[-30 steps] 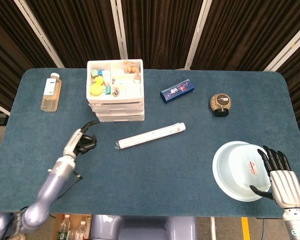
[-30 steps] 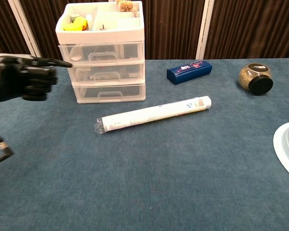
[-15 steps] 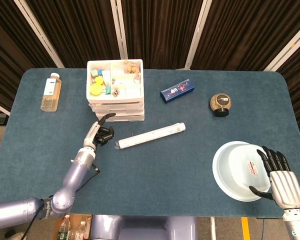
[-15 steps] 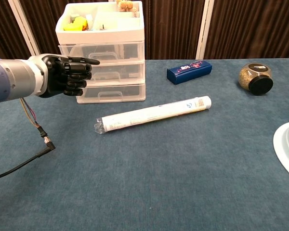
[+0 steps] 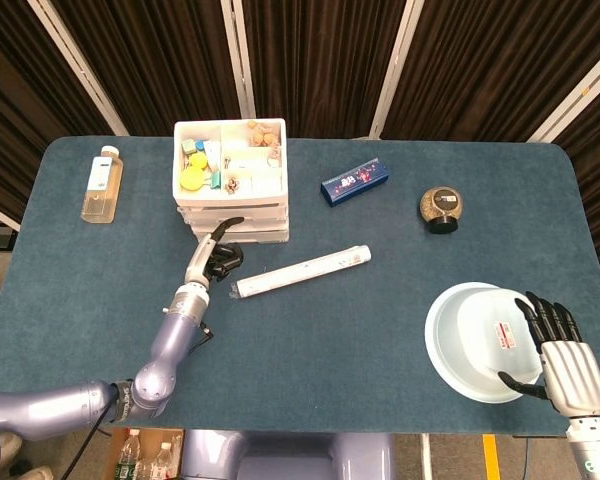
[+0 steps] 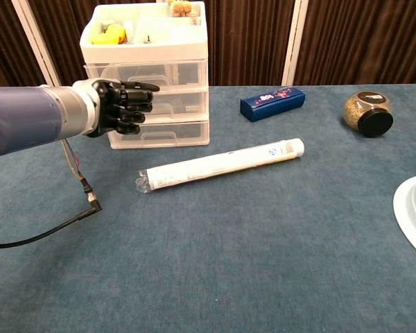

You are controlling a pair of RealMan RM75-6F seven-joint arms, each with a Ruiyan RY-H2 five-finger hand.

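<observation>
My left hand (image 5: 218, 256) (image 6: 123, 107) hovers in front of the white three-drawer unit (image 5: 231, 195) (image 6: 154, 78), level with its middle drawer. Its fingers are curled in with one stretched out towards the drawer fronts, and it holds nothing. Whether it touches the drawer cannot be told. The unit's open top tray holds several small items. My right hand (image 5: 560, 358) stays at the near right with fingers spread and nothing in it, beside the rim of a pale bowl (image 5: 432, 335) (image 6: 410, 208).
A long white tube (image 5: 300, 271) (image 6: 219, 165) lies just right of the left hand. Behind it are a blue box (image 5: 354, 180) (image 6: 272, 103) and a brown jar (image 5: 441, 209) (image 6: 366, 113). A bottle (image 5: 101, 183) lies at the far left.
My left arm has reached forward and to the right, bringing the curled hand from the table's left side up to the drawer fronts. The right hand has not moved.
</observation>
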